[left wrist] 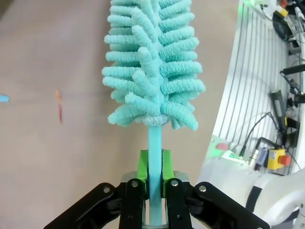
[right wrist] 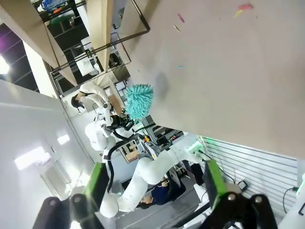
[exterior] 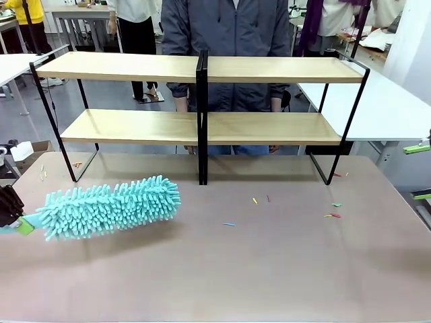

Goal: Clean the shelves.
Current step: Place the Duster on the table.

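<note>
Left wrist view shows the left end effector (left wrist: 155,191) grasping the fluffy duster (left wrist: 152,62); lift it gently toward the shelves (exterior: 202,124) standing across the bench (exterior: 269,269), right end effector (right wrist: 155,183) released

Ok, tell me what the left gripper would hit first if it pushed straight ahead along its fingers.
The left gripper already holds the duster, which leads. Beyond its tip the tabletop looks free, though depth is unclear.

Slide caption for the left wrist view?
Left hand shut on the handle of a teal duster, its fluffy head held out over the brown table.
</note>
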Available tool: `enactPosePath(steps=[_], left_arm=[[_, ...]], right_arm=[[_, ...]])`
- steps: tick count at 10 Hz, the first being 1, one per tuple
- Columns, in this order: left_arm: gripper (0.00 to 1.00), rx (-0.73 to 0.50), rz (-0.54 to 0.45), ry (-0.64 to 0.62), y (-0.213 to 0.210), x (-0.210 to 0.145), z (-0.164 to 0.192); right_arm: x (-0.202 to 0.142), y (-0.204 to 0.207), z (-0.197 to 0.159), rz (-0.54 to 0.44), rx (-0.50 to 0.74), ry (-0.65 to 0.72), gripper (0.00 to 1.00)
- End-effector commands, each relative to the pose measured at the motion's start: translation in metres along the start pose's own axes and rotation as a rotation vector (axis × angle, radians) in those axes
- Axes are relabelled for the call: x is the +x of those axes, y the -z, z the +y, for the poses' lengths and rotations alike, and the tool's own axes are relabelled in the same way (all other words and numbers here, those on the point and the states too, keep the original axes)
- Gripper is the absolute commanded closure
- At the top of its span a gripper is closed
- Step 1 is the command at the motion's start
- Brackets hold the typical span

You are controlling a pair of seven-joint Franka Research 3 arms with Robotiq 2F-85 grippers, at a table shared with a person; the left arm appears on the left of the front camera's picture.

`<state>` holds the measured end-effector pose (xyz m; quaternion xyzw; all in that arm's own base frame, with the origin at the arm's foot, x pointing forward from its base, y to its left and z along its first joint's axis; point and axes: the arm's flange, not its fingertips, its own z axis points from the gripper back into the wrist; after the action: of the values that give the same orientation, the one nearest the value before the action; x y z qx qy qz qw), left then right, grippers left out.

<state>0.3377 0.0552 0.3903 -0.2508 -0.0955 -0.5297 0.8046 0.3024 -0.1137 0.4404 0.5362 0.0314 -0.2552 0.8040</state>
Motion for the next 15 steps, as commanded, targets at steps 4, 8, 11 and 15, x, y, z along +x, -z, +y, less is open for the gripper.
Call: enactPosePath(steps=[4, 8, 11, 15], left_arm=[[0.25, -0.019, -0.13, -0.026, -0.013, -0.007, -0.011], [0.0, -0.786, -0.44, -0.755, -0.064, -0.029, -0.011], [0.0, -0.907, -0.845, -1.009, -0.085, -0.051, 0.022], [0.0, -0.834, -0.653, -0.915, -0.085, -0.08, 0.039]], right_arm=[[-0.001, -0.003, -0.002, 0.007, -0.009, -0.022, 0.0], [-0.045, -0.014, 0.037, -0.059, 0.136, -0.081, 0.0], [-0.052, 0.005, 0.04, 0.012, 0.168, -0.115, 0.0], [-0.045, -0.008, 0.056, 0.015, 0.158, -0.134, 0.0]])
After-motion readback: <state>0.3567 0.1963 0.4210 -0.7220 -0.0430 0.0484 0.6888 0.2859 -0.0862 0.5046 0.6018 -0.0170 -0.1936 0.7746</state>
